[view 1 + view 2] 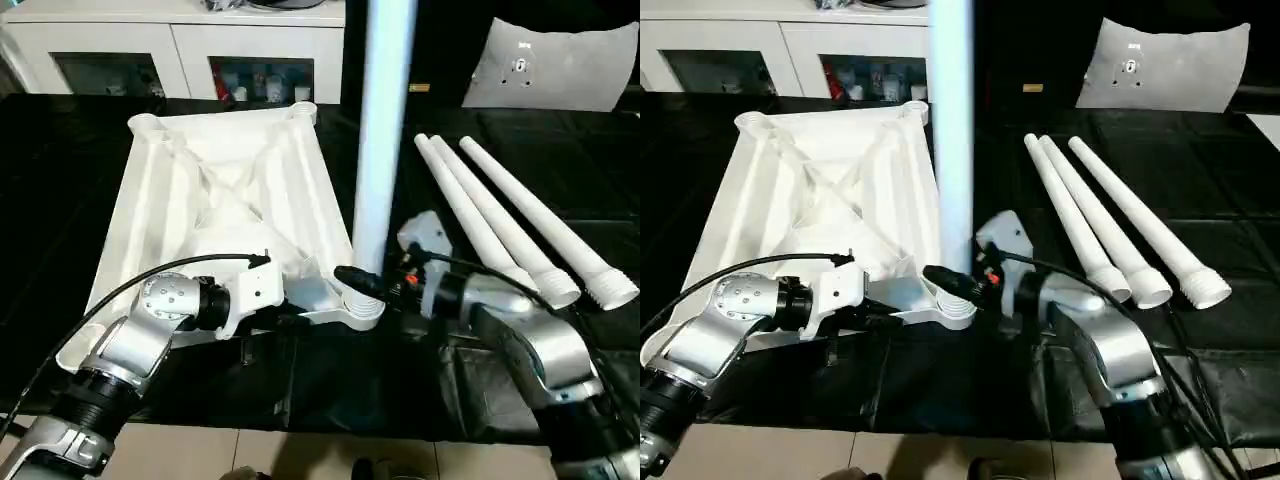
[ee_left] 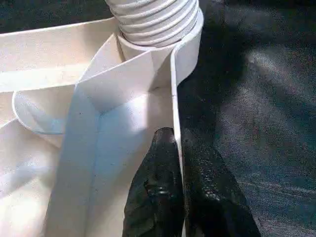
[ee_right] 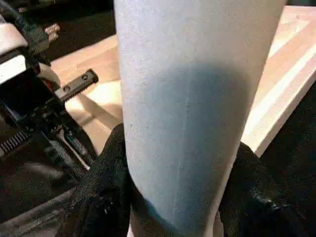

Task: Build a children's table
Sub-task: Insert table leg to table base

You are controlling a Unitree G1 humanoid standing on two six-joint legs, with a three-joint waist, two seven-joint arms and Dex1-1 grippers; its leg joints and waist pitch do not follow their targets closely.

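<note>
A black cloth [image 1: 560,120] covers the worktop; behind it stands a white cabinet [image 1: 180,40] with glass doors; pale floor tiles [image 1: 300,455] show in front.

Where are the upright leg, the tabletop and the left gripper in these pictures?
upright leg [image 1: 378,150], left eye view: middle of its shaft.
tabletop [image 1: 225,190], left eye view: centre of the ribbed underside.
left gripper [image 2: 180,163], left wrist view: between fingertips pinching the tabletop's edge wall.
</note>
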